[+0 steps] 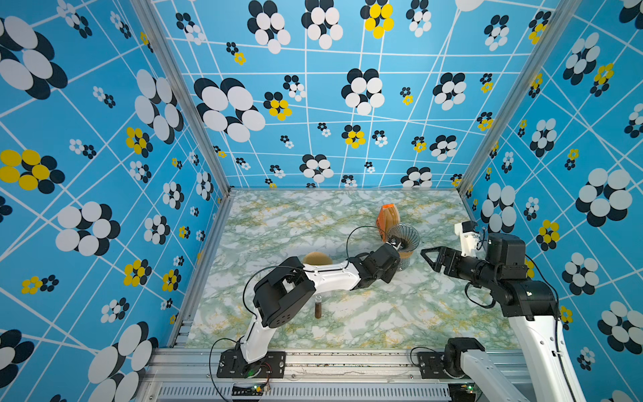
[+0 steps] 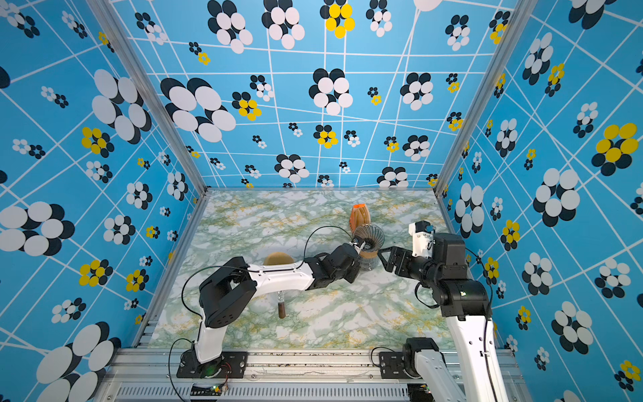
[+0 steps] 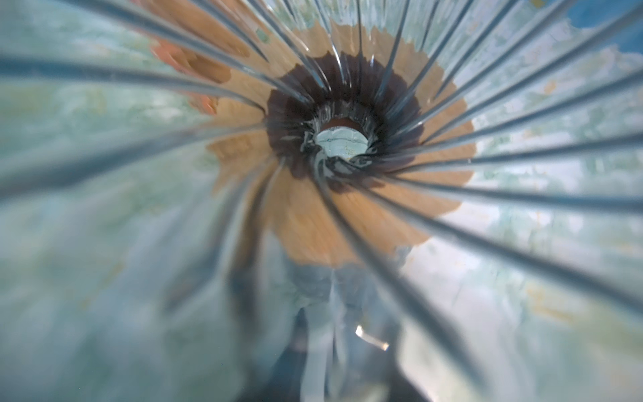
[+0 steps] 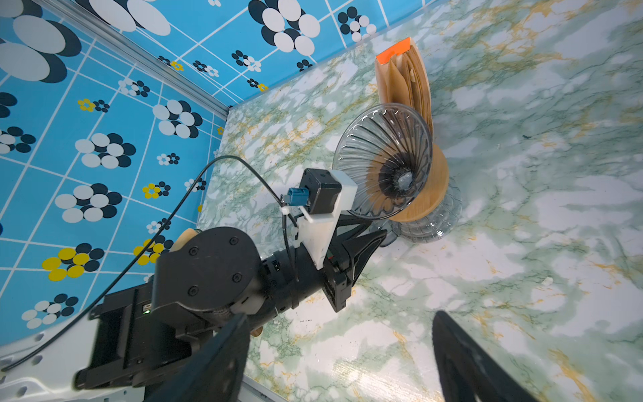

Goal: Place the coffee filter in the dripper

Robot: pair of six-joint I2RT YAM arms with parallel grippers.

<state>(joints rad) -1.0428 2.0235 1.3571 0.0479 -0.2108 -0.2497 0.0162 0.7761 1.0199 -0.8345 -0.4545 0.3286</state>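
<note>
The dripper (image 3: 435,146) is crowding the left wrist lens. From the right wrist, the left end effector (image 4: 377,231) is sitting tucked under its cone, grip unclear; the right end effector (image 4: 341,316) is gaping. In both top views the coffee filters (image 1: 387,218) are standing beyond the dripper from it; pinching just one is mattering most.

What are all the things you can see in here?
dripper: one, clear glass, back right of table, on wooden ring
filter holder: one, orange, with brown paper filters, behind the dripper
round thing: one, brown, partly hidden behind left arm
little bottle: one, brown inside, front, by left arm
table: one, green and white marble
walls: three, blue with flowers
left end effector: one, black, low beside the dripper, grip unclear
right end effector: one, black, open, empty, right of dripper
</note>
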